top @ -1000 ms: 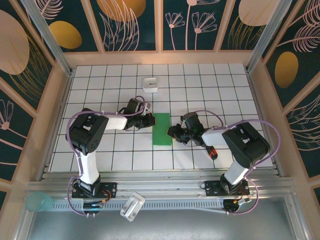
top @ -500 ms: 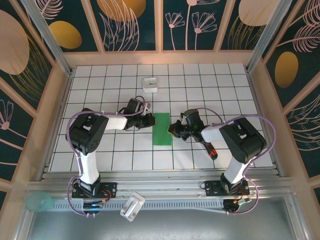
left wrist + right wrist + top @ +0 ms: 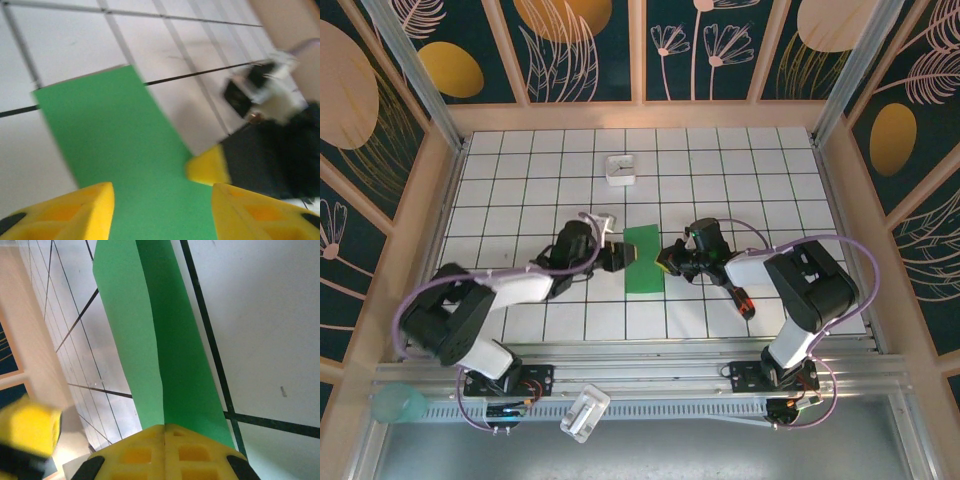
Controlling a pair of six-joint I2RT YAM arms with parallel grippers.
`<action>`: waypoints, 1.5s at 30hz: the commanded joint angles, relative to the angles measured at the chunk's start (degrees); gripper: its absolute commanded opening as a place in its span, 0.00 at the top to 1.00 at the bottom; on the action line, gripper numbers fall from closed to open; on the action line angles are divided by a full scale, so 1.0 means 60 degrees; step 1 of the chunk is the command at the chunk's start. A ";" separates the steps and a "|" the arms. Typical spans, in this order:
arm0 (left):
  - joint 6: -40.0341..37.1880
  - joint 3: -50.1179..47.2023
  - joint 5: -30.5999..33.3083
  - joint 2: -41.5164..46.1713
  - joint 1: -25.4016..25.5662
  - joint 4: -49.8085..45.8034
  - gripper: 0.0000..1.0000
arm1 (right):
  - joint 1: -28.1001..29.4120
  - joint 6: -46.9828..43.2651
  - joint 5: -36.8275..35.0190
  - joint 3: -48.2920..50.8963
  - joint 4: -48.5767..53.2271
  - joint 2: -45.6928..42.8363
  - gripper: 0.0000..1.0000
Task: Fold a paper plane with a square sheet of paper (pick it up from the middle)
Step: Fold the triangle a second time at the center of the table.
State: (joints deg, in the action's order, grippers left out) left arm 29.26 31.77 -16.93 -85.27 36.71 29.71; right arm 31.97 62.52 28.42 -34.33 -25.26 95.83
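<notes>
**The square sheet of paper** (image 3: pixel 642 258), folded to a narrow green strip, is lying flat near the middle of the tiled table (image 3: pixel 720 160). The right gripper (image 3: pixel 667 262) is pinching the strip's right edge, its jaws closed on the paper. The left gripper (image 3: pixel 620 255) is hovering at the left edge with its jaws apart, holding nothing. Likely hazard: with that side unheld, a pull from the right could drag the sheet, skewing the crease or crumpling the pinched edge.
</notes>
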 commanded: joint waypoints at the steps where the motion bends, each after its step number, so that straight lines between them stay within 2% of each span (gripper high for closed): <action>1: -0.1657 -0.0804 0.1351 0.0688 0.0932 0.1361 0.39 | -0.0048 0.0252 0.0094 0.0045 0.0334 -0.0227 1.00; 4: -0.2739 -0.1098 0.2229 0.0842 0.1842 0.1302 0.30 | -0.0044 0.0230 0.0126 -0.0006 0.0384 -0.0171 1.00; 10: -0.4256 -0.0942 0.3590 0.0231 0.3032 0.1122 0.24 | -0.0052 0.0351 0.0226 -0.0007 0.0287 -0.0036 1.00; 19: -0.5662 0.0051 0.4221 -0.1355 0.3731 0.0838 0.25 | -0.0040 0.0433 0.0301 -0.0058 0.0167 0.0066 1.00; 26: -0.5897 0.0594 0.4550 -0.1930 0.3788 0.0614 0.40 | -0.0040 0.0423 0.0316 0.0004 0.0105 0.0112 1.00; 34: -0.5732 0.0568 0.4270 -0.1776 0.3795 0.0581 0.70 | -0.0051 0.0420 0.0330 0.0037 0.0037 0.0251 1.00; 45: -0.5263 0.0541 0.4223 -0.1755 0.3798 0.0616 0.95 | -0.0360 0.0366 0.0346 0.0037 -0.0022 0.0363 1.00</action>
State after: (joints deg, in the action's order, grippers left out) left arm -3.73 34.46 9.06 -96.27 59.27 33.19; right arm 30.30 64.69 30.09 -34.33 -24.23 97.36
